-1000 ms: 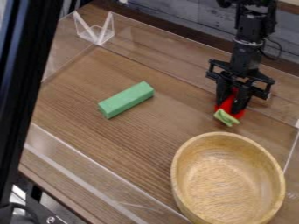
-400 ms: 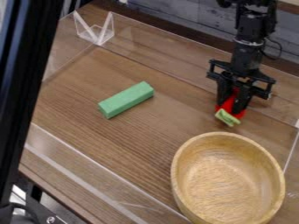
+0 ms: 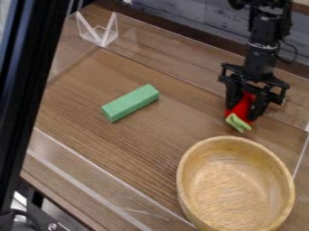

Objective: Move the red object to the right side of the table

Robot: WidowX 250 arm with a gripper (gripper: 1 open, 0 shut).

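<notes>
Nearest the camera, at the lower right, sits a round light wooden bowl (image 3: 237,189), empty and upright, its rim close to the near clear acrylic wall (image 3: 85,171) that edges the table (image 3: 133,144). A dark out-of-focus bar (image 3: 24,99) runs down the left edge of the view, in front of everything else.

Further in, left of centre, a green rectangular block (image 3: 130,103) lies flat on the brown wood-grain surface, its long side running diagonally — well apart from both the bowl and the arm.

On the right side of the table, just beyond the bowl's far rim, the red object (image 3: 239,114) rests on the tabletop with its yellow-green leafy end turned toward the bowl. The black gripper (image 3: 251,101) points steeply down right over it, the red body showing between the fingers. The jaws look spread with the fingers at either side of the toy; whether they touch it cannot be made out at this size.

At the far left corner stands a small clear acrylic piece (image 3: 99,30); beyond it the dark background is indistinct.
</notes>
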